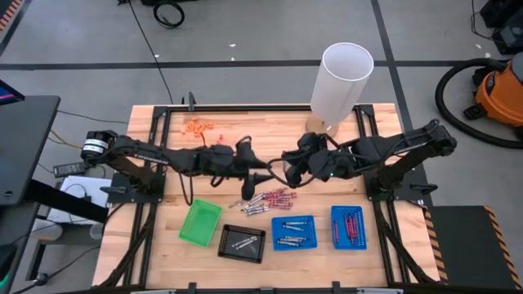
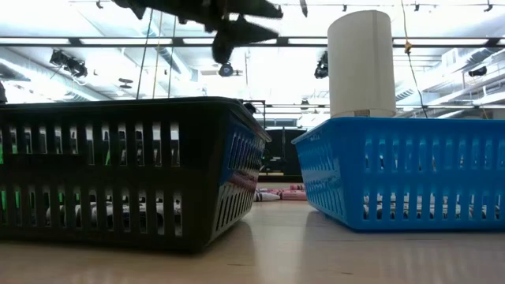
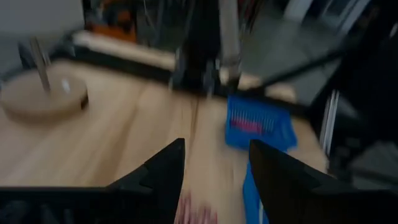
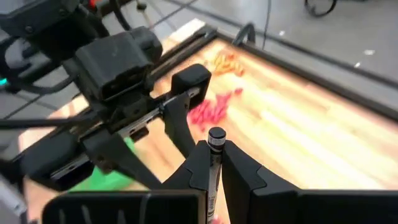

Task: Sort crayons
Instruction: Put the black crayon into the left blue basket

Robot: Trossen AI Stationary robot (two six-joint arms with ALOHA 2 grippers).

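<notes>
A pile of maroon and grey-white crayons (image 1: 270,198) lies on the wooden table in front of both grippers. My right gripper (image 4: 214,163) hangs above the pile, shut on one grey-white crayon (image 4: 216,149). My left gripper (image 3: 214,171) is open with nothing between its fingers. It hangs above the table just left of the right gripper (image 1: 289,168), facing it. One blue tray (image 1: 349,226) holds maroon crayons, another blue tray (image 1: 292,232) holds grey-white ones, and the black tray (image 1: 243,242) holds a few light ones. My right gripper pinches the grey-white crayon between its two fingers. The crayon lies along the fingers, and its dark-banded end (image 4: 216,135) sticks out past the fingertips. It is lifted clear of the table, above the pile.
A green tray (image 1: 200,222) stands left of the black one. A tall white cylinder (image 1: 343,82) rises at the far right on a round wooden base (image 3: 43,96). Orange bits (image 1: 198,126) lie at the far left. The trays line the near edge.
</notes>
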